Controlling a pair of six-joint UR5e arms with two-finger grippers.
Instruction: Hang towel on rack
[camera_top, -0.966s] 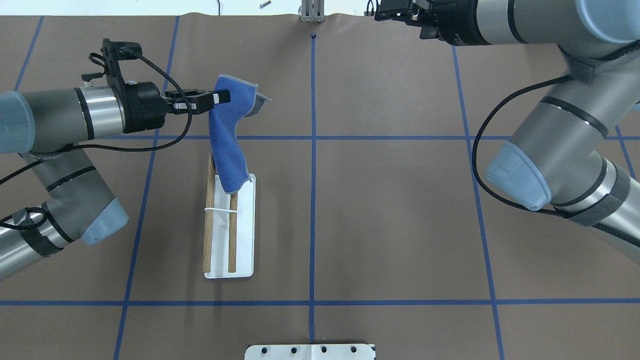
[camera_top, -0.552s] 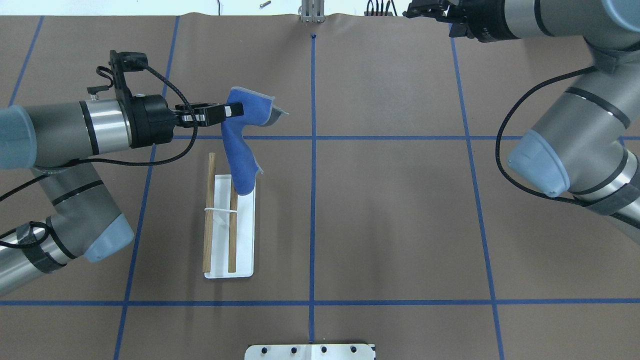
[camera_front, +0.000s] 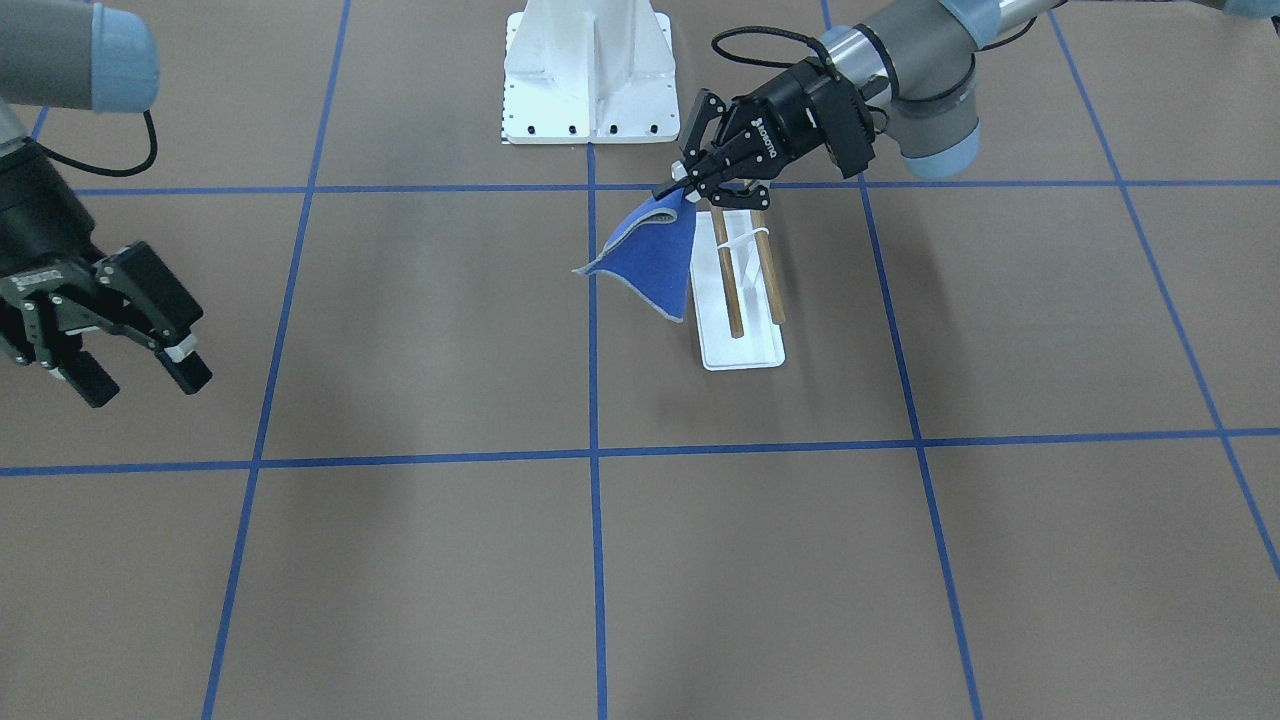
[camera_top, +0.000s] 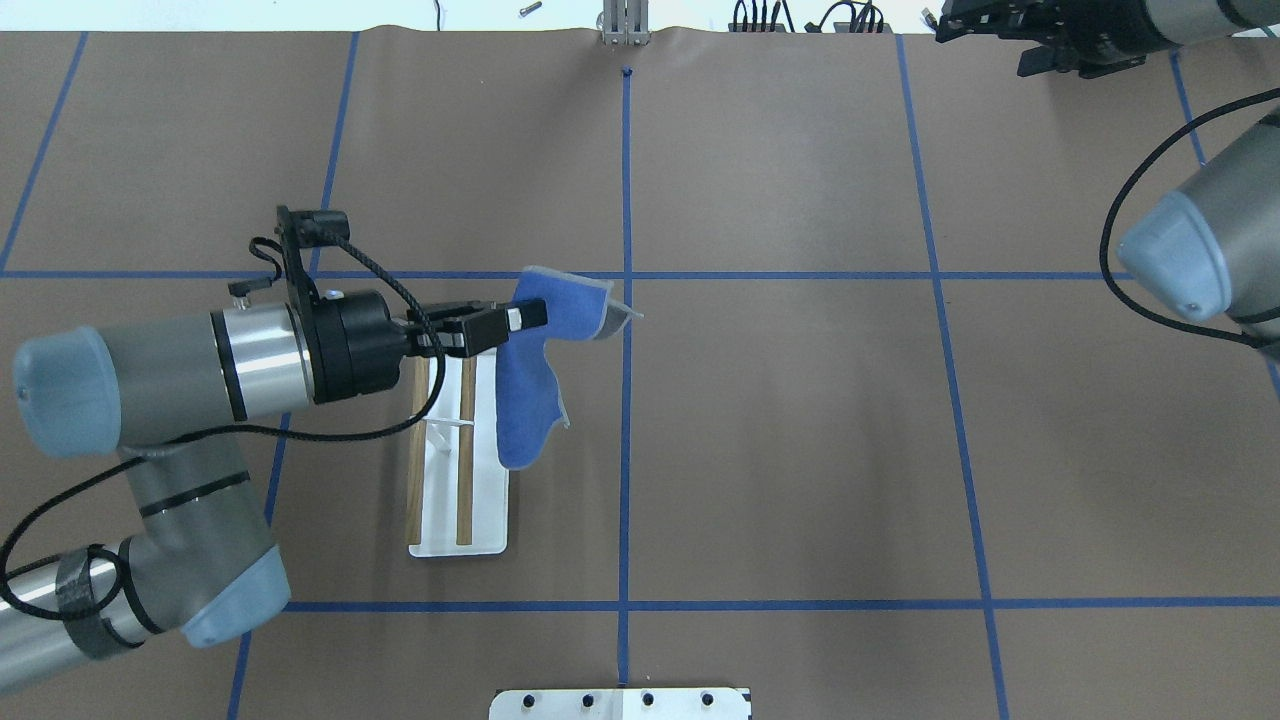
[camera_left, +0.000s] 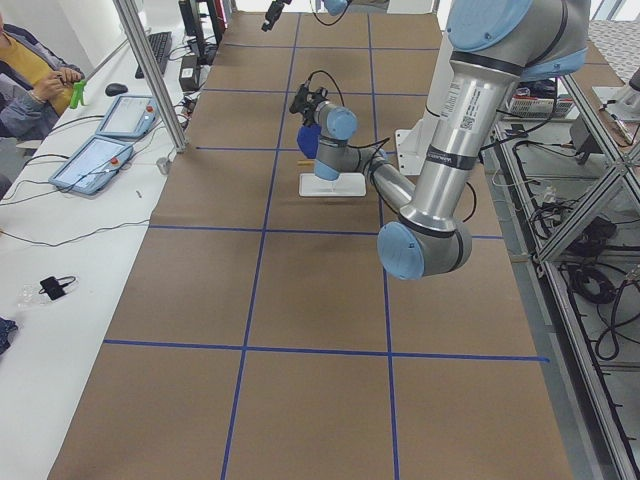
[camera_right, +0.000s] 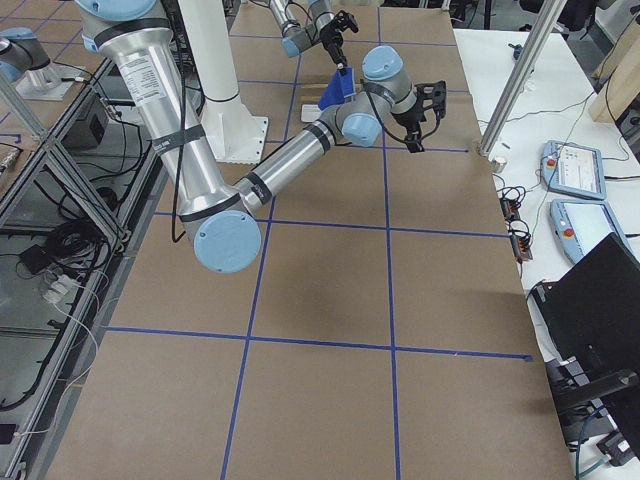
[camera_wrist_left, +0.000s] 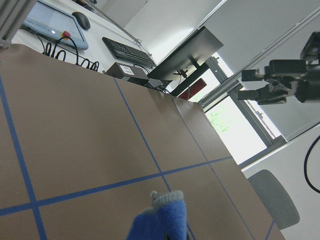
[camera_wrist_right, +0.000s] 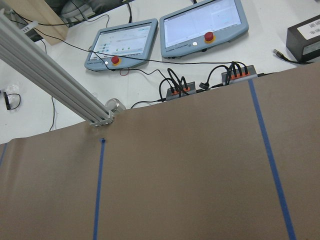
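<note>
Towel (camera_top: 525, 410) moved, hanging from left claw (camera_top: 528, 317)

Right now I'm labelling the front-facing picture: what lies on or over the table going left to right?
Open right gripper → blue towel → rack with two wooden rails. The left gripper, shut on the towel's top corner, overlaps both towel and rack, so it is left out.

The left arm (camera_top: 150, 375) reaches level from the left towards the centre; its left gripper (camera_top: 525, 316) is pinched on the towel (camera_top: 525, 410); the right arm (camera_top: 1190, 255) is folded at the far right, right gripper (camera_front: 142, 384) spread wide.
</note>
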